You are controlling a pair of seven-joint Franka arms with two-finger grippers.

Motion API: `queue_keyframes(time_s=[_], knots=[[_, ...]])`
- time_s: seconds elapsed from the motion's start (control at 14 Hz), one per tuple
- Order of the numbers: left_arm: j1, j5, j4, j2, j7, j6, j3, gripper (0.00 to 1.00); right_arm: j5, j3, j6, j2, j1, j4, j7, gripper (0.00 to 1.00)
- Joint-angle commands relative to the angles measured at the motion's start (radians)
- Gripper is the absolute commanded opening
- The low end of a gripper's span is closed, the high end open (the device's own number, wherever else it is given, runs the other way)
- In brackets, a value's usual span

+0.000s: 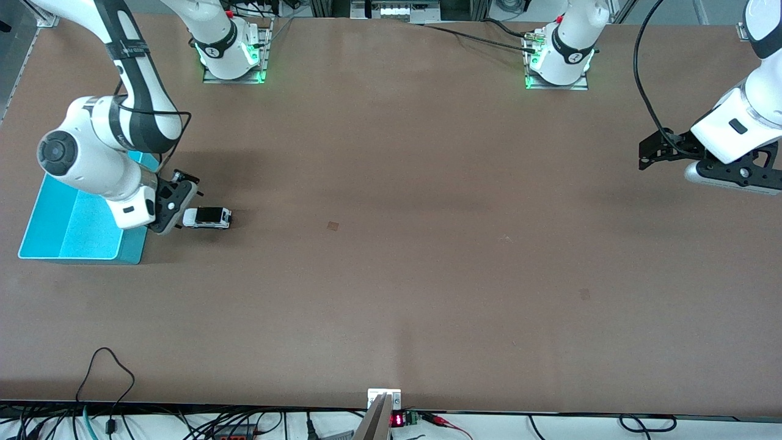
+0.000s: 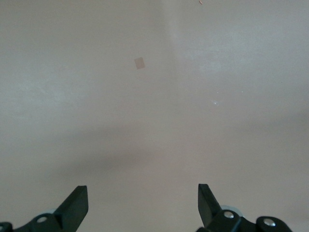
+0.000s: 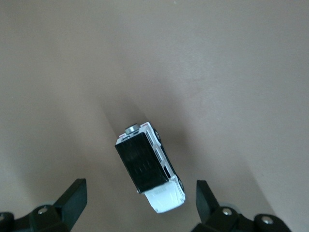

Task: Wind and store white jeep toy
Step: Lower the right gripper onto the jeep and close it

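Observation:
The white jeep toy [image 1: 208,217] stands on its wheels on the brown table, beside the cyan bin [image 1: 79,235] on the side toward the left arm's end. In the right wrist view the jeep [image 3: 149,166] shows its black roof panel and white hood. My right gripper [image 1: 174,211] is well above the table near the jeep's bin-side end. It is open [image 3: 140,200], with the jeep's white end below its spread fingertips [image 3: 72,198] and touching neither. My left gripper [image 1: 649,153] waits, open and empty [image 2: 142,203], over bare table at the left arm's end.
The right arm's forearm hangs over part of the cyan bin. A small square mark [image 1: 333,225] lies mid-table, also in the left wrist view [image 2: 140,63]. Cables [image 1: 104,379] run along the table's near edge. The arm bases [image 1: 232,55] stand at the back.

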Motion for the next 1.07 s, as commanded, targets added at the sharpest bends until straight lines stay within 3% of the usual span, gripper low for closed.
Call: queue_keyframes(time_s=[0.0, 0.21, 0.43, 1.0], knots=[[0.003, 0.008, -0.016, -0.024, -0.01, -0.009, -0.003, 1.0, 0.008, -0.002, -0.011, 0.007, 0.015, 0.013, -0.012, 1.0], [0.003, 0.008, -0.016, -0.024, -0.01, -0.009, -0.002, 1.0, -0.013, -0.002, -0.011, 0.071, 0.015, 0.084, -0.15, 1.0], [0.003, 0.009, -0.016, -0.026, -0.013, -0.024, -0.005, 1.0, -0.023, -0.005, 0.032, 0.091, 0.012, 0.073, -0.229, 1.0], [0.004, 0.008, 0.006, -0.021, -0.007, -0.047, 0.003, 1.0, -0.032, -0.003, 0.305, 0.09, 0.016, -0.126, -0.311, 1.0]])
